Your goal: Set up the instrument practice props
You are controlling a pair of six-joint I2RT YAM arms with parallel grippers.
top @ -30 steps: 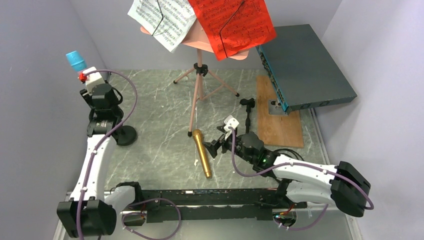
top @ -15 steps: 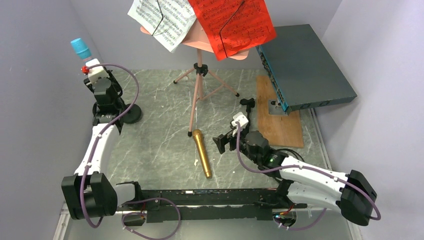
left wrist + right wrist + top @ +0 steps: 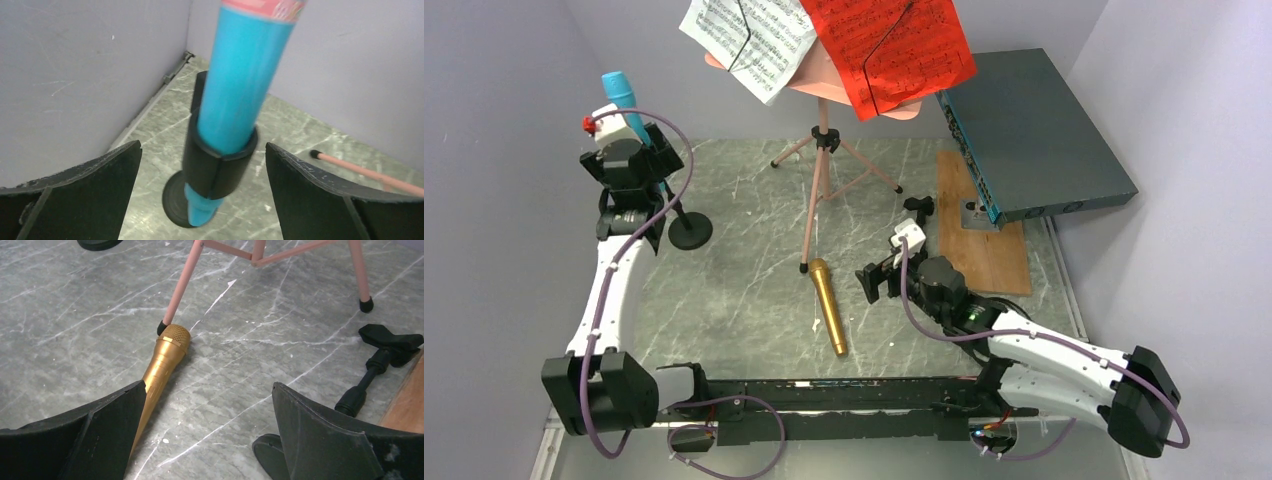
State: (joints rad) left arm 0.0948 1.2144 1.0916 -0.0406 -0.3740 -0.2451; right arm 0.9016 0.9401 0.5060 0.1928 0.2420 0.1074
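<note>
The left tool (image 3: 202,150) is released: its fingers (image 3: 90,175) are spread wide on either side of the blue microphone (image 3: 240,85), and neither touches it. That microphone stands tilted between them, seated in the black clip (image 3: 217,160) of a pole whose round base (image 3: 175,197) rests on the worktop (image 3: 300,150) below the tool.

The right tool (image 3: 207,390) is also released and holds nothing, hanging low over the worktop. Just ahead of its left finger lies the gold microphone (image 3: 162,365), its head touching the foot of one pink tripod leg (image 3: 182,282). Beside its right finger is the second black pole (image 3: 367,380), its clip empty. Farther ahead, the pink music desk (image 3: 824,75) stands on the tripod and carries a white page (image 3: 749,35) and a red page (image 3: 889,45).
</note>
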